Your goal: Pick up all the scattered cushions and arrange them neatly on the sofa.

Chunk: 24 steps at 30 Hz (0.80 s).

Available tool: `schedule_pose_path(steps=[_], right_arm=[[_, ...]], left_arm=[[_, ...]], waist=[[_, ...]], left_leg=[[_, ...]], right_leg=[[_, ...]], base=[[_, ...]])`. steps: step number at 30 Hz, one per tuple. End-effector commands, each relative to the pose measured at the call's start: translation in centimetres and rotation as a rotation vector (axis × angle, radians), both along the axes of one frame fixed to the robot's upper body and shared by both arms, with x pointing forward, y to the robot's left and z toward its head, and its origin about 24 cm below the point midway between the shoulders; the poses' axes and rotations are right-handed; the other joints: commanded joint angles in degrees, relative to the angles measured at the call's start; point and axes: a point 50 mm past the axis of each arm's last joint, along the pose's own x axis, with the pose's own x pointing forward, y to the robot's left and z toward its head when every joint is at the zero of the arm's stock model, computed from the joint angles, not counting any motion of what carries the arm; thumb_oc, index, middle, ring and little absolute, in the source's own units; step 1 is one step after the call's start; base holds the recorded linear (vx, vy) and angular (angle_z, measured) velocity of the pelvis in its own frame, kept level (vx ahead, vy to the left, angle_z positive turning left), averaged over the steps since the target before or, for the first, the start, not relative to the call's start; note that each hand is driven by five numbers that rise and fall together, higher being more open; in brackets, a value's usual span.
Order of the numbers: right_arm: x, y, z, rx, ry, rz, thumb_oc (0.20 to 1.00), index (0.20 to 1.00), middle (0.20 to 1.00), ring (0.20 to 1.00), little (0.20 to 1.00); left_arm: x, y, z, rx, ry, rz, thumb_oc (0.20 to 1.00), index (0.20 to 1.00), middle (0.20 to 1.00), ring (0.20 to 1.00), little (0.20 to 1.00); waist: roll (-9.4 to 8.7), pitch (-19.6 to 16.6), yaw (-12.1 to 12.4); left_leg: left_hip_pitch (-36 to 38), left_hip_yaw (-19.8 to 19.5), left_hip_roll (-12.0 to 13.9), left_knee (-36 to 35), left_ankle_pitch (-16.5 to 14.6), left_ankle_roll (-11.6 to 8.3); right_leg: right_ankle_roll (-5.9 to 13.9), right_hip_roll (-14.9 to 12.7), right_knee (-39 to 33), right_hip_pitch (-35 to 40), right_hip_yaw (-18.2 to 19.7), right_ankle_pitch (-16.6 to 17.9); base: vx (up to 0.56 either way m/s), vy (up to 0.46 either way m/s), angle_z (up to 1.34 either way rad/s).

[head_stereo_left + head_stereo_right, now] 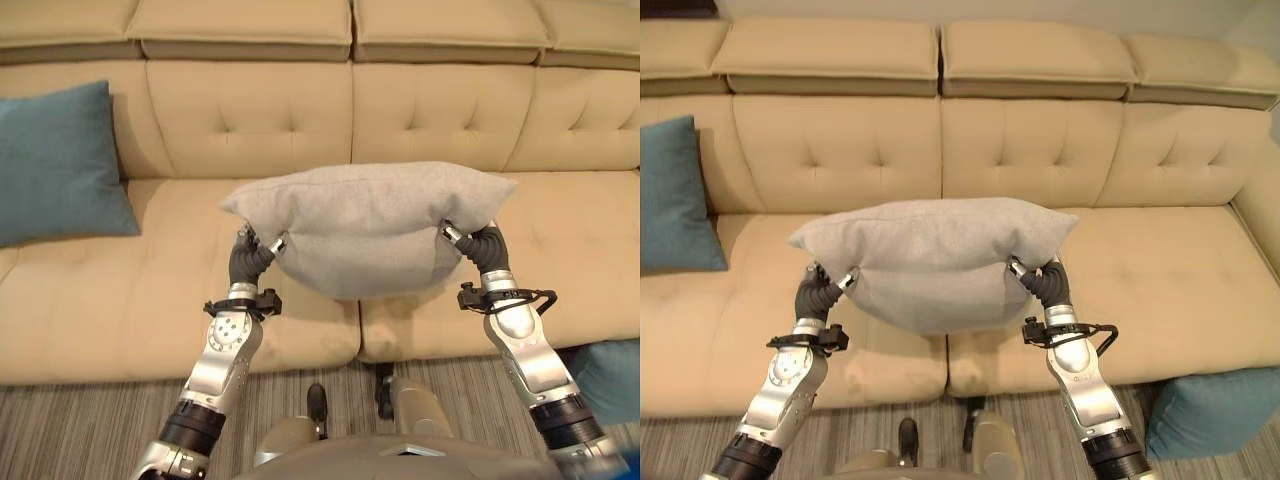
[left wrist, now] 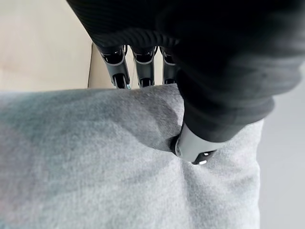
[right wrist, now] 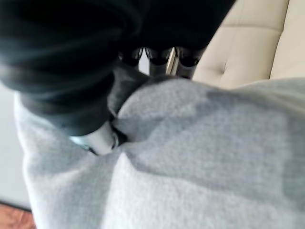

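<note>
Nearest to me, a striped rug [image 1: 90,420] runs along the foot of the sofa [image 1: 1160,270], and a teal cushion [image 1: 1200,415] sits on the floor by my right arm, touching the sofa's front and cut off by the frame edge. Above the front edge of the seat I hold a grey cushion [image 1: 370,225] in the air, one end in each hand. My left hand [image 1: 250,258] pinches its left end: in the left wrist view my thumb [image 2: 193,145] digs into the cloth while my fingers [image 2: 143,67] go over the far edge. My right hand [image 1: 1045,280] grips the right end the same way, thumb [image 3: 97,138] pressed into a fold, fingertips hidden behind the cushion. The seat under and to the right of the grey cushion lies bare, with open room as far as the corner. Farther back on the left, a second teal cushion [image 1: 55,165] leans against the backrest, partly cut off by the frame.
</note>
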Motion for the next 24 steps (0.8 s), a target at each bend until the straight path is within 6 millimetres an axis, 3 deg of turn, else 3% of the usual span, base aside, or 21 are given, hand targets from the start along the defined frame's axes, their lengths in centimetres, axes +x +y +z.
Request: schedule_pose_path(steps=[1, 3, 6, 9, 12, 15, 24], right_arm=[[0.5, 0.8, 5.5, 0.056, -0.302, 0.065, 0.200, 0.200, 0.200, 0.200, 0.200], [0.3, 0.1, 5.5, 0.036, -0.297, 0.048, 0.200, 0.200, 0.200, 0.200, 0.200], [0.2, -0.3, 5.3, 0.040, -0.280, 0.041, 0.200, 0.200, 0.200, 0.200, 0.200], [0.3, -0.7, 5.2, 0.039, -0.275, 0.018, 0.200, 0.200, 0.200, 0.200, 0.200], [0.3, -0.7, 5.3, 0.031, -0.281, 0.014, 0.200, 0.200, 0.200, 0.200, 0.200], [0.3, -0.8, 5.3, 0.009, -0.280, 0.004, 0.200, 0.200, 0.200, 0.200, 0.200], [1.1, -0.7, 5.5, -0.015, -0.294, -0.041, 0.200, 0.200, 0.200, 0.200, 0.200]], left_arm=[[1.4, -2.4, 5.0, -0.020, -0.270, -0.154, 0.200, 0.200, 0.200, 0.200, 0.200], [1.6, -2.7, 5.0, -0.026, -0.269, -0.168, 0.200, 0.200, 0.200, 0.200, 0.200], [1.7, -2.8, 5.3, -0.025, -0.278, -0.169, 0.200, 0.200, 0.200, 0.200, 0.200], [1.8, -2.8, 5.4, -0.019, -0.277, -0.164, 0.200, 0.200, 0.200, 0.200, 0.200], [1.7, -3.0, 5.4, -0.027, -0.282, -0.167, 0.200, 0.200, 0.200, 0.200, 0.200], [1.6, -2.9, 5.5, -0.001, -0.285, -0.178, 0.200, 0.200, 0.200, 0.200, 0.200], [1.9, -1.4, 6.4, 0.047, -0.323, -0.114, 0.200, 0.200, 0.200, 0.200, 0.200]], waist=[[-1.35, -2.7, -0.4], [-1.81, -2.0, -1.0], [-1.74, -0.9, -0.8], [-1.49, -1.3, -1.0], [-0.86, -1.5, -0.9], [-0.33, -3.1, -1.2], [-0.75, -3.9, 0.4]], left_leg=[[-2.2, 1.4, 0.9, 8.2, -7.1, -3.21], [-5.8, 0.7, 1.9, 16.5, -8.6, -4.39], [-8.8, -1.3, 2.3, 21.0, -8.4, -5.10], [-9.2, -1.7, 5.6, 14.6, -5.8, -5.50], [-8.2, -3.3, 5.4, 11.0, -4.4, -5.75], [-4.1, -1.6, 4.5, 5.4, -3.5, -5.42], [-1.6, 0.0, 2.8, 2.2, -4.0, -3.91]], right_leg=[[2.37, 1.4, -4.8, 9.2, 1.1, -5.5], [1.22, 1.2, -6.1, 11.3, -0.1, -5.9], [0.39, 1.2, -6.5, 12.9, -0.3, -6.8], [1.23, 0.7, -6.8, 13.0, -0.6, -7.1], [1.37, 1.0, -6.8, 13.1, -0.1, -7.3], [2.26, 0.3, -8.2, 13.5, 0.7, -6.1], [4.06, -1.5, -9.0, 13.4, 2.1, -4.7]], base=[[0.11, -0.301, 0.33], [0.05, -0.189, 0.72], [0.02, -0.026, 0.44], [0.04, 0.086, -0.02], [0.06, 0.087, -0.20], [0.12, 0.196, -0.15], [0.06, 0.103, -0.07]])
